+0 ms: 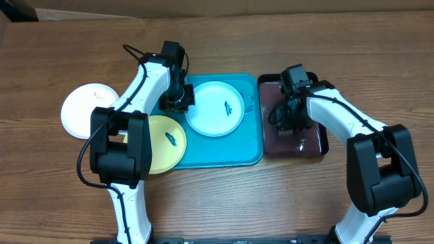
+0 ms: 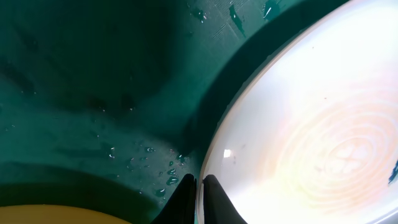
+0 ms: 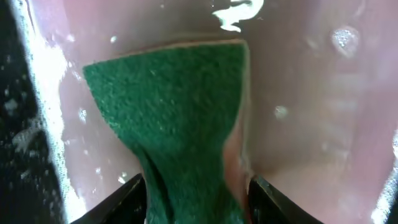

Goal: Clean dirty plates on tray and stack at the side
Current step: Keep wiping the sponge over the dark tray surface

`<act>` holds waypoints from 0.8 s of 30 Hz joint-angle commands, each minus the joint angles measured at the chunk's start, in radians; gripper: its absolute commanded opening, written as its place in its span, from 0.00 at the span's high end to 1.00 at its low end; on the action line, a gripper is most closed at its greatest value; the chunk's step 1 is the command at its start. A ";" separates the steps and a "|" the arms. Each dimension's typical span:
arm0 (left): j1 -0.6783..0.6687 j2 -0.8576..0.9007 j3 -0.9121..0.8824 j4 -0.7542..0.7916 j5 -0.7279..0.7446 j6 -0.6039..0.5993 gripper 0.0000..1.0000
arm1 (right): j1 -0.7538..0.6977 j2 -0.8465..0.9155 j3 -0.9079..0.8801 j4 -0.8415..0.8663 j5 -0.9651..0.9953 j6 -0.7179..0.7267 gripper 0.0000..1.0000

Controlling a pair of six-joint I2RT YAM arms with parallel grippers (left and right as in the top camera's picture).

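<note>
Three plates: the pale blue plate lay on the far middle of the turquoise tray. The yellow-green plate sat half over the tray's near left rim. The white plate rested on the table, further left.
Smears: a dark smear marked the blue plate, and another marked the yellow-green one.
Left gripper: nearly closed, pinching the blue plate's thin left rim.
Right gripper: clamped on the green sponge, low in the black tray of dark liquid on the right.
Risk of slip: the pinch took only the rim's edge, and droplets lay beside it. A wet rim could slide free once scrubbing pushed on the plate.
Risk of tilt: pressure far from the pinch could lever the plate up.
Risk of drips: the soaked sponge could trail dark liquid across the tray.
Risk to neighbour: the overhanging yellow-green plate lay close under the left arm and could be nudged off.
</note>
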 commanded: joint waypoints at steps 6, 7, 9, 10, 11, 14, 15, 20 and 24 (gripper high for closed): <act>-0.008 0.011 0.019 0.002 0.008 -0.006 0.91 | 0.006 -0.027 0.065 -0.010 -0.008 0.004 0.46; -0.008 0.011 0.019 0.002 0.008 -0.006 0.91 | 0.006 -0.027 0.058 -0.005 -0.008 0.004 0.46; -0.008 0.011 0.019 0.002 0.008 -0.007 0.91 | 0.006 -0.027 0.040 0.014 -0.008 0.004 0.46; -0.008 0.011 0.019 0.002 0.008 -0.006 0.91 | 0.006 -0.027 0.027 0.028 -0.009 0.004 0.46; -0.008 0.011 0.019 0.002 0.008 -0.006 0.91 | 0.006 -0.027 0.019 0.037 -0.009 0.004 0.46; -0.008 0.011 0.019 0.002 0.008 -0.006 0.91 | 0.006 -0.027 -0.004 0.066 -0.014 0.004 0.46; -0.008 0.011 0.019 0.002 0.008 -0.006 0.91 | 0.006 -0.027 -0.007 0.073 -0.021 0.005 0.47; -0.008 0.011 0.019 0.001 0.008 -0.006 0.91 | 0.006 -0.027 -0.009 0.074 -0.023 0.004 0.64; -0.008 0.011 0.019 0.001 0.008 -0.006 0.91 | 0.006 -0.027 -0.009 0.068 -0.024 0.004 0.79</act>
